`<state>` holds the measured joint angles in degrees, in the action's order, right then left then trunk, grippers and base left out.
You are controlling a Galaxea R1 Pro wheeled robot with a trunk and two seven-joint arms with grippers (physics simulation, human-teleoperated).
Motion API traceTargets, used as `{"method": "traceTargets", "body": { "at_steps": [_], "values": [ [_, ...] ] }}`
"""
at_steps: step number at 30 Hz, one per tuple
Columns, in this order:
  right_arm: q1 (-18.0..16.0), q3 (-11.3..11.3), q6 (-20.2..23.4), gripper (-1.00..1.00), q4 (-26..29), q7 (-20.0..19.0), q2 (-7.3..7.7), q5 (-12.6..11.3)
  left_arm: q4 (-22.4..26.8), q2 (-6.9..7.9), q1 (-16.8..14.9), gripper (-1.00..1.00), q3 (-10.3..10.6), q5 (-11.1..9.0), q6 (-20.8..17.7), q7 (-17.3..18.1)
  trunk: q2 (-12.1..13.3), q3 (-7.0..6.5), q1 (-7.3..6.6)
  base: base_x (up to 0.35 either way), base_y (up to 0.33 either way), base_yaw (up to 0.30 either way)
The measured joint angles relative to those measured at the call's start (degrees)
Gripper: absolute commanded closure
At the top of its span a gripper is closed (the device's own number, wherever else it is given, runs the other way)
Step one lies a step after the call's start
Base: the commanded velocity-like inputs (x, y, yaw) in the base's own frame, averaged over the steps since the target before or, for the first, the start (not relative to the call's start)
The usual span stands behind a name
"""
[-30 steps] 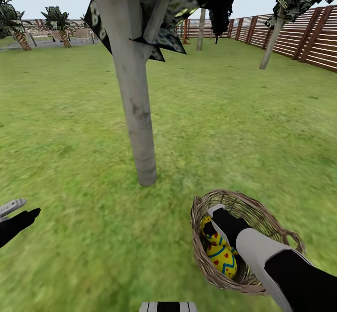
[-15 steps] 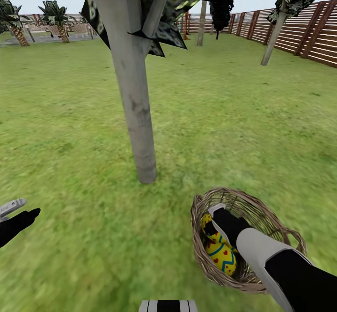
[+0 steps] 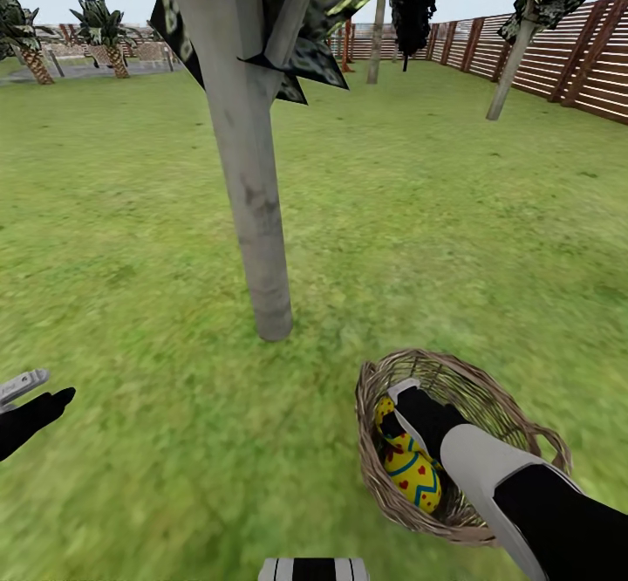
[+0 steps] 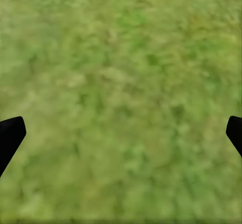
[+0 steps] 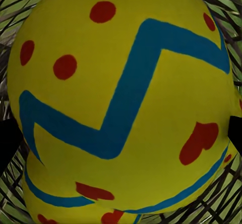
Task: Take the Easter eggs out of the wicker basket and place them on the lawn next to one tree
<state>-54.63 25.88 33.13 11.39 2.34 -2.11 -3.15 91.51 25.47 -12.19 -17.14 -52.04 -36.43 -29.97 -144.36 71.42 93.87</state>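
Right arm is down inside the basket, which sits on the lawn close to the pale trunk of the tree, off to its right and nearer the robot. Yellow eggs lie in the basket against its left wall, right by the right gripper. From the right wrist, 1 egg looms huge between the 2 dark fingertips, fingers spread wide either side; contact, can't tell. Left gripper hangs over bare grass, fingers wide apart, nothing in them. Fence runs along the right.
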Motion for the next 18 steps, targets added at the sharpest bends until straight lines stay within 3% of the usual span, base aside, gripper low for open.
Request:
{"method": "traceTargets", "body": {
  "at_steps": [18],
  "values": [
    [0.0, -0.1, 0.5, 1.0, -0.5, 0.0, 0.1, -0.3, 0.0, -0.01, 0.0, -1.0, 0.0, 0.0, 0.0, 0.1, 0.0, -0.67, -0.08, 0.0, 0.0, 0.0]
  ]
}}
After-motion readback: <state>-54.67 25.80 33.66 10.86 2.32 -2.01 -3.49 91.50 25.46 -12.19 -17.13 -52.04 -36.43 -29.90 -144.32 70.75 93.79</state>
